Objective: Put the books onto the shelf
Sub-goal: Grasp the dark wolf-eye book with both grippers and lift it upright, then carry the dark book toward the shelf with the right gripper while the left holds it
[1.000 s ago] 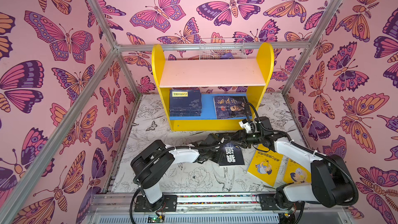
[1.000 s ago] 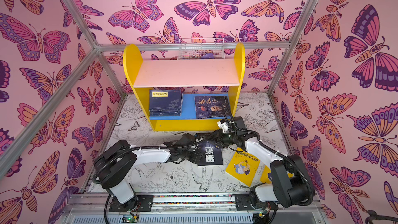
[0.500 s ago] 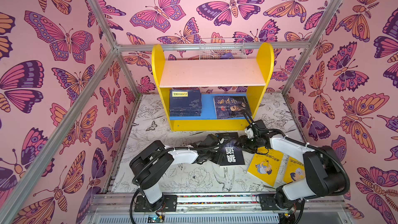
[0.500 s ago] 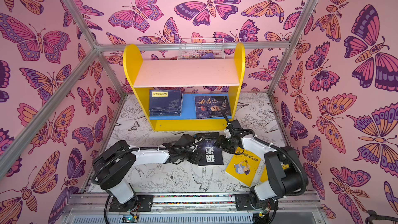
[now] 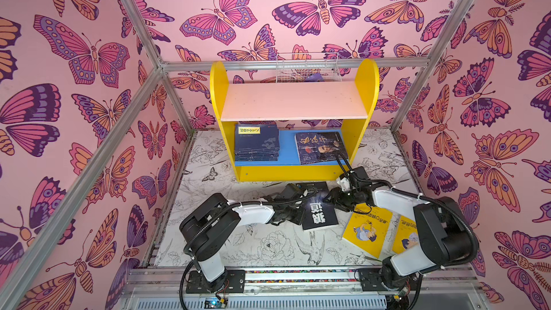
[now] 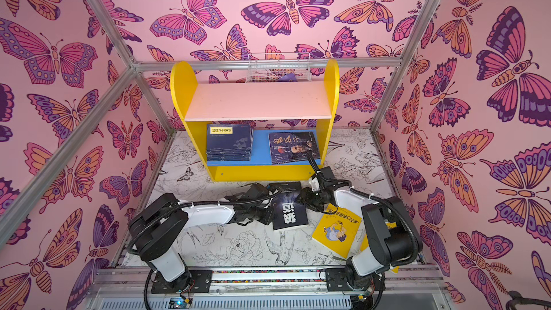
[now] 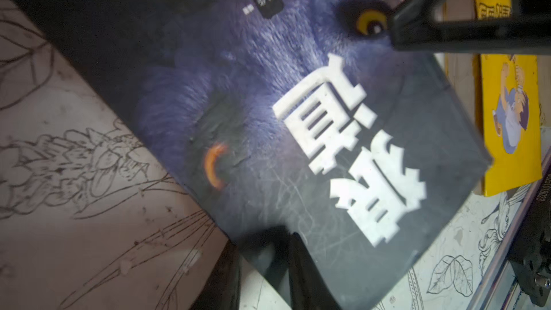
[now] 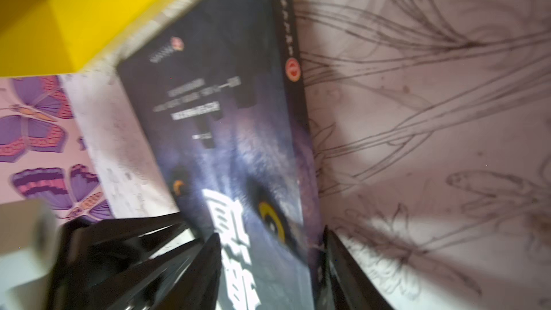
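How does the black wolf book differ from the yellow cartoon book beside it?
The black wolf book is dark with white characters; the yellow cartoon book is bright with a drawn figure. The left tool and right tool are at the wolf book's edges; the yellow one lies ungripped. Both are on the table, off the shelf.

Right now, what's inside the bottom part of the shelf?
On the blue lower board lie a stack of navy books at the left and one dark book at the right, apart. The pink upper board covers the back, so anything there is hidden.
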Motion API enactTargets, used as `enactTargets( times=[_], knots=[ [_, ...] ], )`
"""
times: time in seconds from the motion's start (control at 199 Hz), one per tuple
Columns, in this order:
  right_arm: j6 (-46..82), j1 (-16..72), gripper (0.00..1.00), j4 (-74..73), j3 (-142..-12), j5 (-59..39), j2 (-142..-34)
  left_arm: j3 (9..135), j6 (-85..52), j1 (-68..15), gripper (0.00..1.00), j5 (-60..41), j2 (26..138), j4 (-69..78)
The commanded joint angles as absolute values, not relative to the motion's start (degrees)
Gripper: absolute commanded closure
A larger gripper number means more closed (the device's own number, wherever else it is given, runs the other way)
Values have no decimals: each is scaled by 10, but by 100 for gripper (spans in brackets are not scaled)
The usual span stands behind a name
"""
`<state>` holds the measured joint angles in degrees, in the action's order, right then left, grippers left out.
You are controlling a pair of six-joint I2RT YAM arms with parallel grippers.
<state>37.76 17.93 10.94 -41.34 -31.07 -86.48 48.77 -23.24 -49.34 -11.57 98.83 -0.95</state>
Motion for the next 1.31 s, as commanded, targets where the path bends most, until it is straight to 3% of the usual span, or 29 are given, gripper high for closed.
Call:
enactTargets(
  times=[0.0,0.136,0.332,0.489,0.584,0.725,0.846,1.002,1.304],
  knots=[
    [419,199,47,4,-422,-470,-817,489,-213,-503,74,-132,1029,-19],
    [413,199,57,12,-425,-484,-801,487,-212,-502,74,-137,1024,-18],
    [385,211,62,38,-431,-478,-835,472,-210,-503,74,-154,1005,1],
    [373,217,90,56,-429,-467,-843,453,-216,-500,74,-151,985,18],
    [354,217,100,84,-429,-455,-821,437,-228,-490,74,-154,964,29],
    [332,217,100,130,-425,-457,-760,375,-274,-448,57,-206,887,82],
    [330,219,100,140,-417,-499,-682,316,-280,-425,41,-218,757,103],
    [366,218,100,97,-421,-518,-609,292,-307,-391,29,-275,606,98],
    [486,217,100,-108,-478,-472,-633,285,-381,-380,10,-296,513,212]
  ],
)
